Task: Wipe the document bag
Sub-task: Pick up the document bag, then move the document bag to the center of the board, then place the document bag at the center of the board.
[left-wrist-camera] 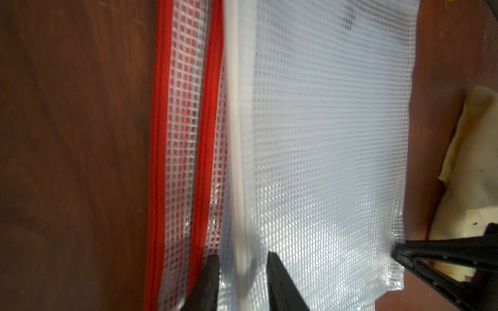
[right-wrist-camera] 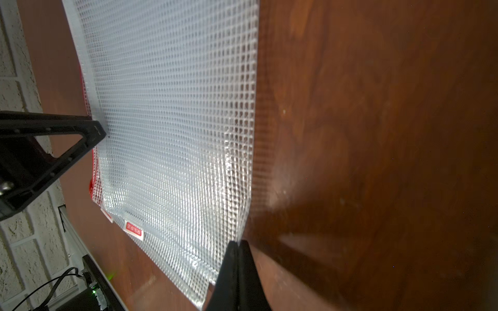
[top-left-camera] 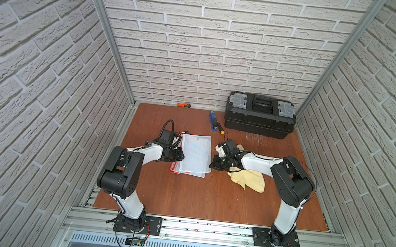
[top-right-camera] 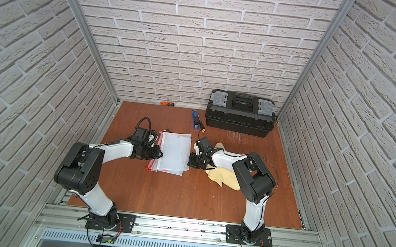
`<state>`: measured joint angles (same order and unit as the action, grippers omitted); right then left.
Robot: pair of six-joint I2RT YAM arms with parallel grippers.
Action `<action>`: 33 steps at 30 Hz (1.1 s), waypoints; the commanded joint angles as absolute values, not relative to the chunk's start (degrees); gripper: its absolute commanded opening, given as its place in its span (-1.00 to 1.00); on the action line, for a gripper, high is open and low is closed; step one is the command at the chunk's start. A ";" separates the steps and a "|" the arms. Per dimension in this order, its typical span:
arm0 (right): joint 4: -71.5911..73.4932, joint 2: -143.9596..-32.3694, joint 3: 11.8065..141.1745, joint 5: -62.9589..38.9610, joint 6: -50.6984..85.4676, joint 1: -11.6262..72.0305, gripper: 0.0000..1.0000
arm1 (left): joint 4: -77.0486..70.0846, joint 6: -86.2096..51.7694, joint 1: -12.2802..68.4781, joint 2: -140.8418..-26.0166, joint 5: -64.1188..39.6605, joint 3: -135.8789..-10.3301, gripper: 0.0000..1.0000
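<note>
Mid-table, flat atop a stack of red-zipped mesh pouches (left-wrist-camera: 177, 107): translucent white mesh document bag (top-left-camera: 195, 153), white zip edge toward the left arm. At that zip edge: left gripper (left-wrist-camera: 242, 257), jaws apart. Straddles the white strip with one fingertip on either side, clamps nothing. At the opposite long edge, near the front corner: right gripper (right-wrist-camera: 237, 243), fingers pressed fully together; unclear whether pinching any of the bag's film. Just right of the bag, partly under the right arm, loose on the brown wooden table (top-left-camera: 197, 198): crumpled pale yellow cloth (top-left-camera: 248, 181). Farther back: blue stapler (top-left-camera: 213, 122), yellow-and-black screwdriver (top-left-camera: 220, 129), closed black plastic toolbox (top-left-camera: 259, 115) against the brick-pattern wall, small orange-handled tool (top-left-camera: 183, 105).
</note>
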<state>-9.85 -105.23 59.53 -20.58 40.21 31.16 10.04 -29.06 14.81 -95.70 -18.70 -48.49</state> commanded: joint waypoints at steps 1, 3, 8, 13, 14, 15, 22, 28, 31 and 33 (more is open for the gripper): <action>-12.60 -97.42 56.75 -17.75 38.76 28.67 -0.95 | 12.61 -27.64 15.21 -97.43 -16.88 -48.55 -0.36; -14.21 -94.39 54.83 -18.10 38.12 26.74 -0.95 | 13.34 -27.23 15.24 -97.65 -16.38 -48.99 -0.36; -19.05 -90.38 49.14 -16.70 34.84 23.57 -0.95 | 15.30 -26.25 15.28 -98.23 -15.15 -50.48 -0.53; -20.46 -85.48 42.16 -15.56 34.24 21.15 -0.95 | 18.06 -24.88 15.01 -98.56 -12.64 -51.67 -0.69; -21.47 -84.15 41.16 -14.30 33.95 20.90 -0.95 | 18.58 -24.67 14.71 -98.68 -12.36 -51.85 -0.75; -22.45 -82.88 40.36 -13.33 33.58 20.68 -0.95 | 18.84 -24.46 14.42 -98.89 -12.39 -51.86 -0.80; -29.03 -77.59 38.95 -10.14 30.27 19.69 -0.95 | 20.49 -23.98 11.98 -99.95 -11.21 -52.21 -1.00; -23.68 -80.92 38.82 -13.79 33.49 21.08 -0.95 | 20.32 -25.52 8.71 -99.71 -11.04 -50.89 -1.00; -21.73 -84.56 40.89 -14.15 34.78 24.22 -0.95 | 20.02 -26.19 6.63 -98.85 -10.86 -49.53 -1.00; -21.71 -87.67 43.37 -13.15 35.06 27.17 -0.95 | 19.56 -26.50 5.68 -98.13 -10.92 -48.73 -1.00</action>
<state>-24.25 -85.06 40.64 -12.95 33.85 23.86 15.62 -26.09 7.22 -97.62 -14.33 -51.72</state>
